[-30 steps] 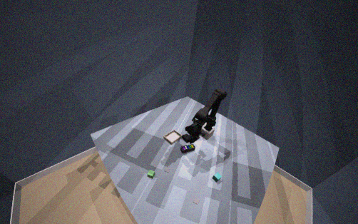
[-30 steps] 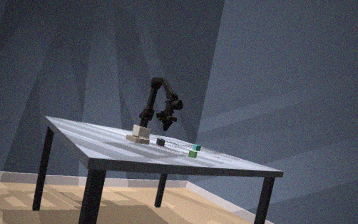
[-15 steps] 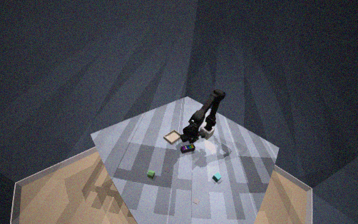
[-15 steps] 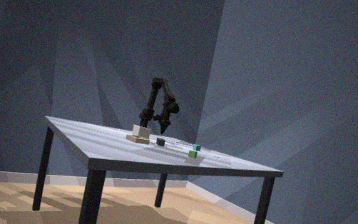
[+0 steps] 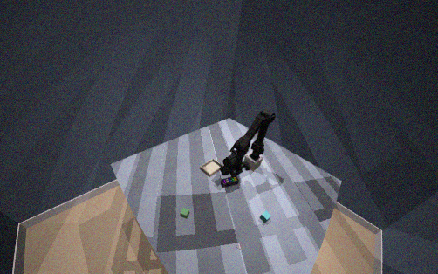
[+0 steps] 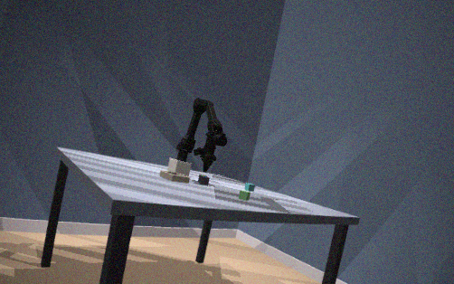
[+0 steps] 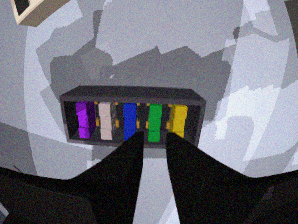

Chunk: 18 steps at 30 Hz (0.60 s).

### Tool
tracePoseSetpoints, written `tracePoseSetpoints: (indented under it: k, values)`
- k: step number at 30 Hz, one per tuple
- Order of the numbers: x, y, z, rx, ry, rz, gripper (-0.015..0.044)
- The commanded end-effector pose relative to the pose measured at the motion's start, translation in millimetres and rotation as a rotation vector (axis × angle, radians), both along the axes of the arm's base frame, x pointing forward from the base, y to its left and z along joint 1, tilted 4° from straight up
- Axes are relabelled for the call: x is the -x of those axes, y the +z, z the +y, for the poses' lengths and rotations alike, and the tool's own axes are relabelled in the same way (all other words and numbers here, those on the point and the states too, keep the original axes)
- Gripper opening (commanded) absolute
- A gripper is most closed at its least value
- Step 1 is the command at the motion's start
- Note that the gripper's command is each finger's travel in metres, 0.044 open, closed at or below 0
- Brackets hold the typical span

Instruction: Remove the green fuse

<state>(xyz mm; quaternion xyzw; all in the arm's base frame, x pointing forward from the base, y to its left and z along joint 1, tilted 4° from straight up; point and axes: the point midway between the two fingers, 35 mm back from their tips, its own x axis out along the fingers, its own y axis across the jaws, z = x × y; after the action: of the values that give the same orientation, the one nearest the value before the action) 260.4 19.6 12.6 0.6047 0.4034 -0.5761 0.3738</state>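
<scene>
Pointing down with narrowly parted fingertips, the black parallel-jaw gripper has nothing between them; the small gap seems chosen to fit one thin fuse and spare its neighbours. Just beyond the tips in the wrist view, the slim green fuse is seated in its slot, roughly in line with that gap. The blue fuse and yellow fuse flank it closely, so the fingers probably need careful centring before going lower; a sideways drift could brush either one. All sit in the dark rectangular fuse block, whose raised walls hold the row upright and call for a straight pull. Farther off, the shallow tan tray lies near the block but apart from it, handy for a short carry once the fuse clears the walls. Well away on the table are a green block and a cyan cube, which have no part in this job.
</scene>
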Motion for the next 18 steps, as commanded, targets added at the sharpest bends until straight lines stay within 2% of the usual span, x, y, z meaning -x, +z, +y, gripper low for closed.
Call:
tracePoseSetpoints:
  k: [1, 18]
  values:
    - [0.8, -5.3, 1.1, -0.004, -0.004, 0.004, 0.0068]
    - [0.4, -17.3, 2.2, -0.005, -0.004, 0.004, 0.0068]
